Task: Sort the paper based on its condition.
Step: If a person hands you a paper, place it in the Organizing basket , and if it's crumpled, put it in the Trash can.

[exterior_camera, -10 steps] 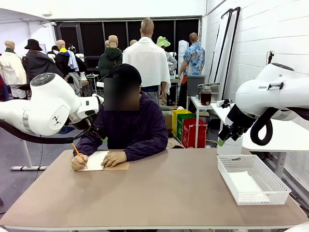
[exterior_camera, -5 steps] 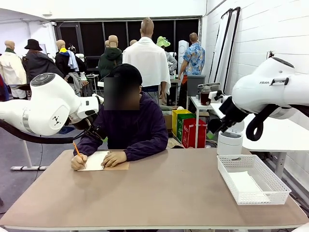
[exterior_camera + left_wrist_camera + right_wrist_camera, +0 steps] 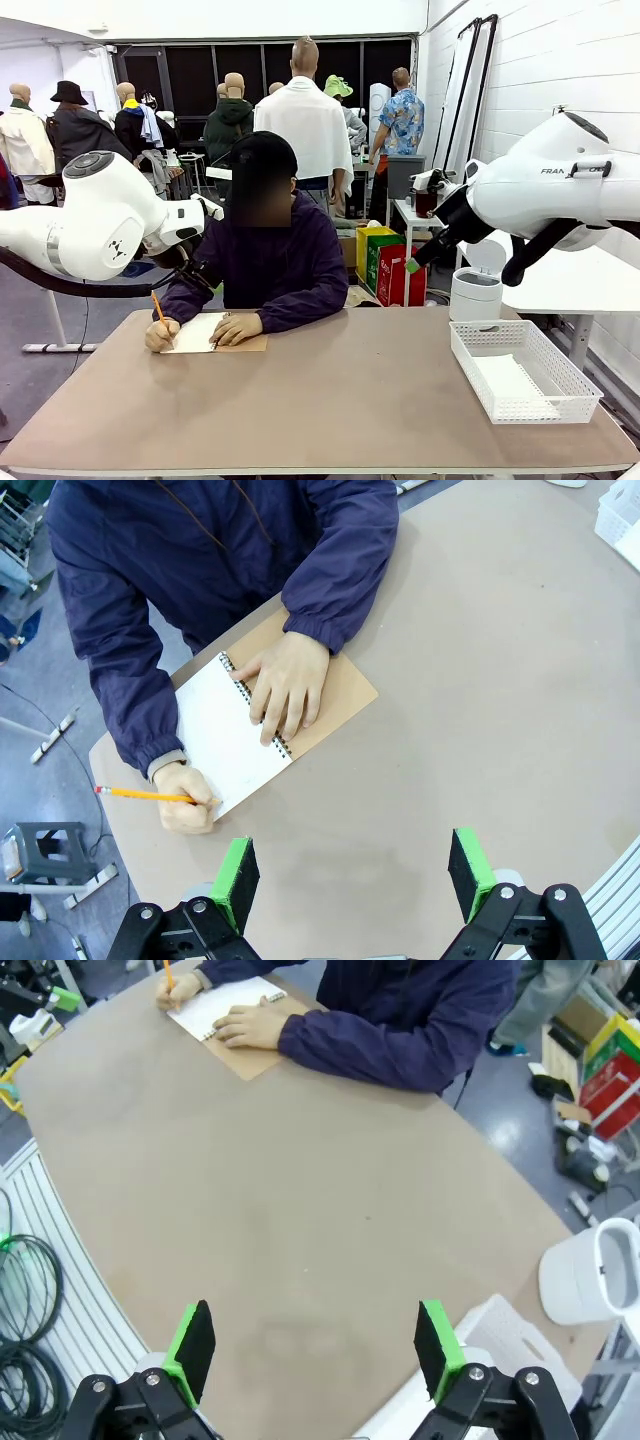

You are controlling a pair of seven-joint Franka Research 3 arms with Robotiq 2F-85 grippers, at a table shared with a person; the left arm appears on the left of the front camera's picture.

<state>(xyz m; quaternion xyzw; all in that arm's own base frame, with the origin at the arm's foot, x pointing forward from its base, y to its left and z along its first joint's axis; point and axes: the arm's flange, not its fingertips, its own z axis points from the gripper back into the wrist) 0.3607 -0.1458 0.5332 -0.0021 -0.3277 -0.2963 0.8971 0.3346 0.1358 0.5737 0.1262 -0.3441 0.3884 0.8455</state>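
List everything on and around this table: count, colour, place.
table: one, beige-brown, between robot and person
spiral notebook: one, white page on brown cover, far left of the table
pencil: one, orange, held in the writing hand
basket: one, white mesh, near right of the table
paper: one sheet visible, white, lying in the basket
bin: one, white, on the table's far right corner
writing hand: at the page's edge
other hand: flat on the notebook
left gripper: black, green pads, open, above the table near the notebook
right gripper: same, open, above the table
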